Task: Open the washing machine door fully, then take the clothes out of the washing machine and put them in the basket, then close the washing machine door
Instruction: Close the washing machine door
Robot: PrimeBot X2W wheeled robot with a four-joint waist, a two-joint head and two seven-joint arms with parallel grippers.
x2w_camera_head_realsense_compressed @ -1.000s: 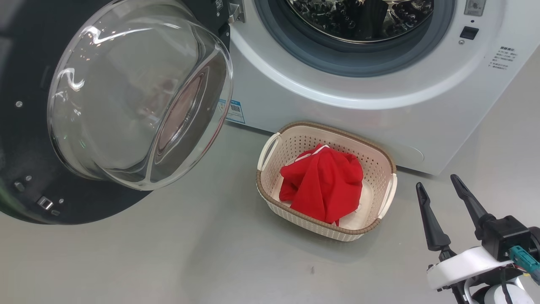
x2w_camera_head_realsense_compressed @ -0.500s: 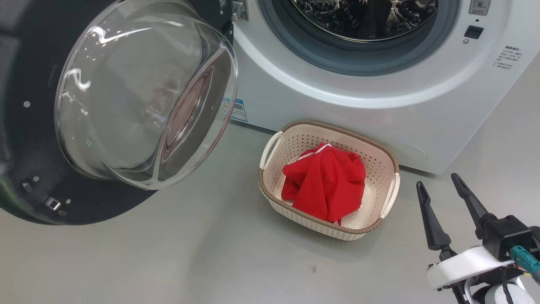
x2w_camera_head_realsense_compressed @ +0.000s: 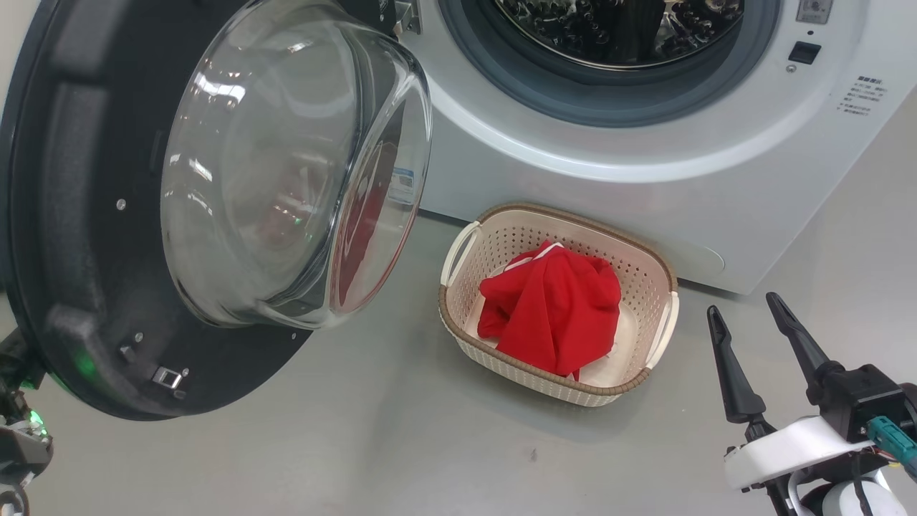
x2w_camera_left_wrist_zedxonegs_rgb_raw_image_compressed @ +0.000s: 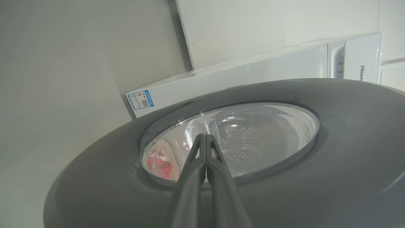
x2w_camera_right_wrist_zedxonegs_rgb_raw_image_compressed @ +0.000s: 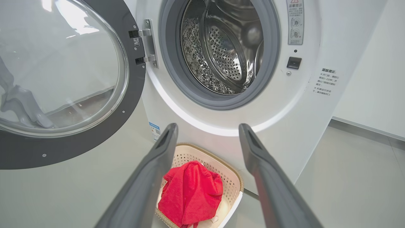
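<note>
Since the clothes (x2w_camera_head_realsense_compressed: pixel 548 308) are lying bunched in the basket (x2w_camera_head_realsense_compressed: pixel 573 213), on the floor (x2w_camera_head_realsense_compressed: pixel 358 430) just in front of the washing machine (x2w_camera_head_realsense_compressed: pixel 573 186), and the drum (x2w_camera_right_wrist_zedxonegs_rgb_raw_image_compressed: pixel 221 47) is looking empty, 2 of 3 steps are reading as done. Shutting the washing machine door (x2w_camera_head_realsense_compressed: pixel 79 215), hanging open on the robot's left, is remaining. L gripper (x2w_camera_left_wrist_zedxonegs_rgb_raw_image_compressed: pixel 205 139), fingers pressed together, is pointing at the door's outer face (contact: can't tell). R gripper (x2w_camera_head_realsense_compressed: pixel 740 304) is idling near the basket, spread & empty.
</note>
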